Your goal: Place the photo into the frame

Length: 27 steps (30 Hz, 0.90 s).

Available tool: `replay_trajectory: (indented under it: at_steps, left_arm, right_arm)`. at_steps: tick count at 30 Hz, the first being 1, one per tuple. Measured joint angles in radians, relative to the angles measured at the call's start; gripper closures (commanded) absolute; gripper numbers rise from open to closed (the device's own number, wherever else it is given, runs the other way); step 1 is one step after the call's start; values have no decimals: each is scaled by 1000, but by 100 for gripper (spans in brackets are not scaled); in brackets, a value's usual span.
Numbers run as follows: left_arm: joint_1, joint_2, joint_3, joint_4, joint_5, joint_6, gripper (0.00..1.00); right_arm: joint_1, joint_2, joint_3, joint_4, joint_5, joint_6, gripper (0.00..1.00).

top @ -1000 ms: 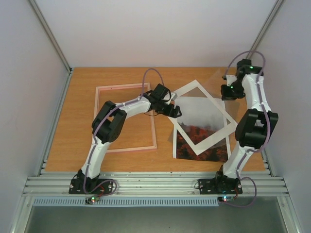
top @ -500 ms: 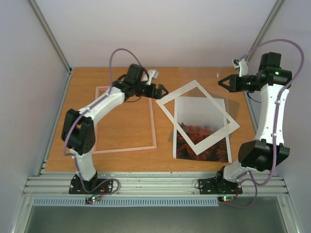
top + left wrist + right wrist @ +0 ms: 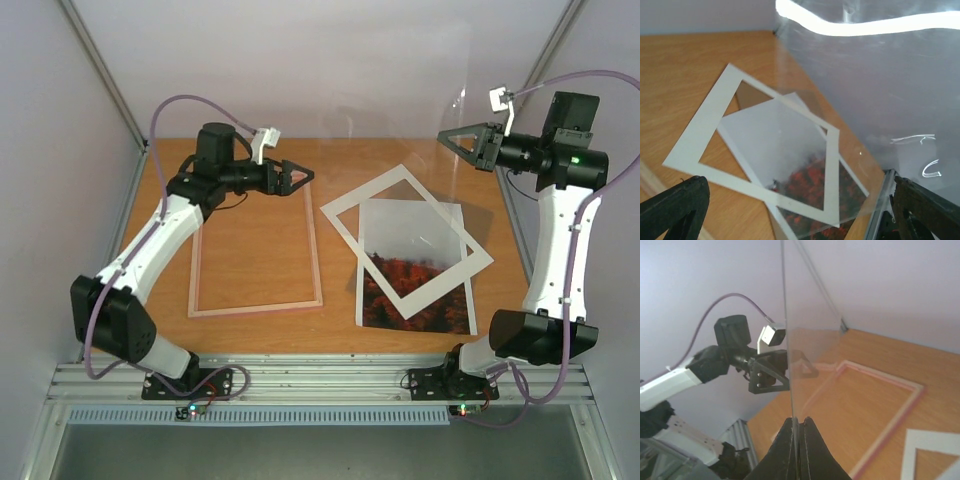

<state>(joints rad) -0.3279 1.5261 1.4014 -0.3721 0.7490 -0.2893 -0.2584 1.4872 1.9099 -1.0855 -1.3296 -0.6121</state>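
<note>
Wood-grain tabletop (image 3: 338, 336) stretches out under both my arms, boxed in by pale walls (image 3: 330, 60). Below my left gripper (image 3: 300, 177) lies the frame (image 3: 256, 307), a thin pink border flat on the wood. That gripper hangs in the air over the frame's far right corner, its fingers (image 3: 675, 205) spread wide with nothing between them.

Ahead of it and off to its right, the clear pane (image 3: 807, 305) is held up in the air, catching a bright streak of light. My right gripper (image 3: 798, 422) has that pane by one edge. Its two fingers are pressed together on it, and the sheet runs straight out ahead of them, edge-on to my right wrist camera. How steeply it tilts I cannot tell.

Lower down, between my two hands, the white mat (image 3: 365, 192) lies on the table, turned askew like a diamond. Under the mat, nearer my bases than either hand, rests the photo (image 3: 440, 312), picture side up. Its grey sky shows through the mat's window and its red-orange slopes reach out past the mat's near edge. The photo lies near the frame's right rail, apart from it and outside the border.
</note>
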Motion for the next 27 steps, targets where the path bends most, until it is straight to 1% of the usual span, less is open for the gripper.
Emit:
replay_trajectory:
  at_steps: [4,10,13,16,20,23,26,27]
  left_arm:
    - [-4,-54,-18,60,8,-36,2]
    - [1,-50,-31,98,6,-108,4]
    - [14,-46,-35,138,15,-180,10]
    - [21,-46,-35,182,38,-236,24]
    - [33,-47,-35,243,84,-304,48]
    - [52,-57,-41,259,113,-337,69]
    - [89,-92,-71,243,132,-343,94]
    - [101,-108,-86,233,137,-341,99]
  right_arm:
    - [34,-5,-22,183,-67,178,99]
    - [74,-10,-70,415,-112,416,99]
    - [96,-11,-76,499,-120,511,99]
    - [126,-18,-85,565,-124,590,99]
    - [156,-35,-125,584,-119,624,99]
    - [159,-29,-140,566,-100,623,99]
    - [169,-11,-155,551,-77,622,99]
    - [179,-2,-163,544,-68,618,99]
